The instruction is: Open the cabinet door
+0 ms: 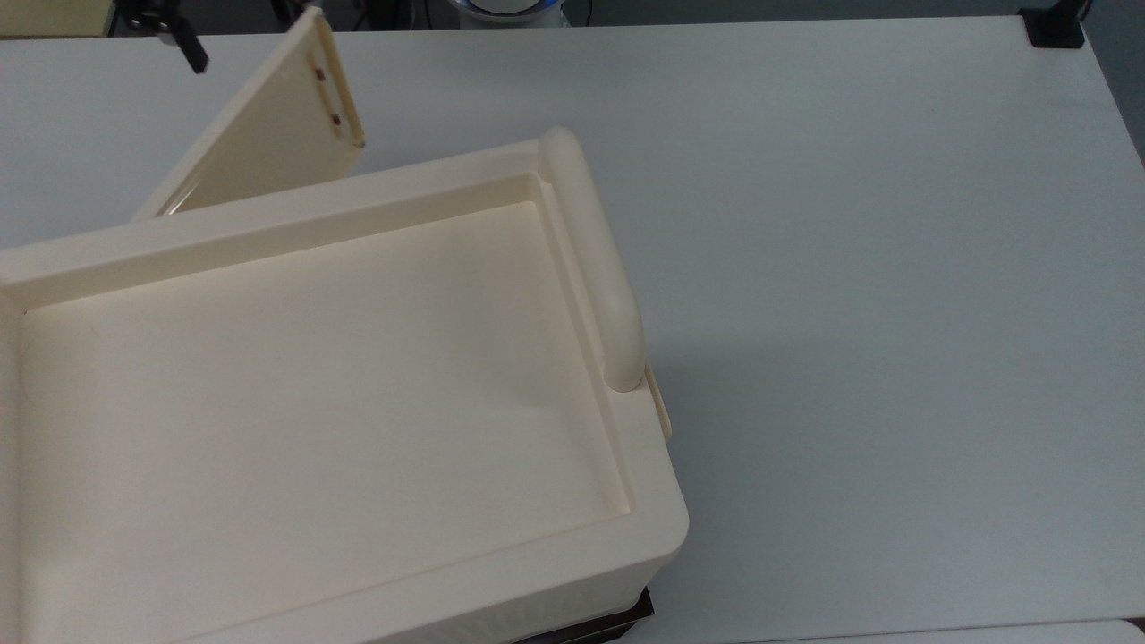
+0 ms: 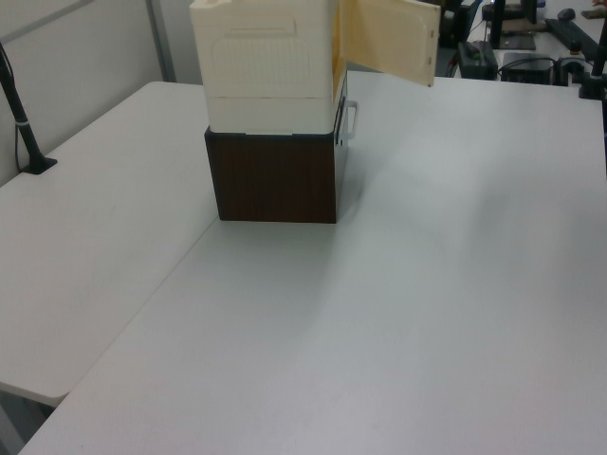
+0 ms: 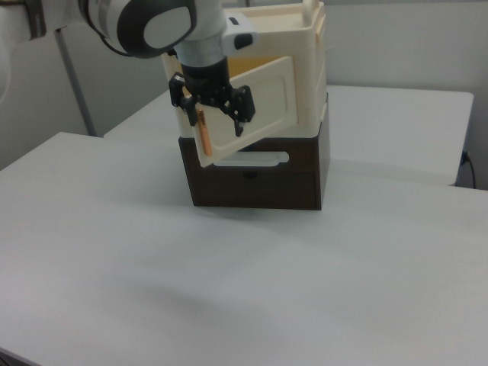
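The cabinet (image 1: pixel 268 228) is a cream box with a recessed top and a rounded bar handle (image 1: pixel 590 259), standing on a dark base (image 2: pixel 275 180). Its cabinet door (image 1: pixel 268 134) stands swung out from the front, towards the top view's upper left. In the left view the cabinet door (image 2: pixel 389 38) points right. My gripper (image 3: pixel 212 114) hangs in front of the cabinet door (image 3: pixel 263 103), open, its black fingers (image 3: pixel 242 118) spread either side of the door's free edge with the reddish-brown squares. One black fingertip (image 1: pixel 193 59) shows left of the door.
The cabinet sits on a wide white table (image 1: pixel 850 268) with free room on the top view's right. A black clamp (image 1: pixel 1055 27) sits at the far right corner. A black post (image 2: pixel 24 123) stands at the left view's left edge.
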`<act>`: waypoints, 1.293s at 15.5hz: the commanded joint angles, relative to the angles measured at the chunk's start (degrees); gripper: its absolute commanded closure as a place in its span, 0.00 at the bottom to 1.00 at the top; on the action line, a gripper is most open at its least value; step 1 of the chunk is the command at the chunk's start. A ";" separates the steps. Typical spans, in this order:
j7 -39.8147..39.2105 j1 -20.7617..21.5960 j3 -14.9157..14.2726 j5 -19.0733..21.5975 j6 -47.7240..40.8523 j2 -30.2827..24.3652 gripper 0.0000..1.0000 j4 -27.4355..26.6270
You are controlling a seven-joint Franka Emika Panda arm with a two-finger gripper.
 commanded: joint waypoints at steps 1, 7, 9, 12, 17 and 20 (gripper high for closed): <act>-1.51 -0.03 -3.64 -0.36 -2.99 -2.60 0.00 -1.05; -1.51 -2.05 -6.10 -5.18 -2.99 -3.65 0.00 -0.70; -1.24 -1.88 -6.02 -7.29 -3.08 -3.92 0.00 -0.70; -0.46 -0.57 -5.67 -8.44 -5.79 -5.14 0.00 -0.61; 10.60 6.19 -5.31 -8.44 -8.87 -7.78 0.00 -0.26; 15.79 12.16 -5.31 -9.84 -11.51 -8.13 0.00 -0.17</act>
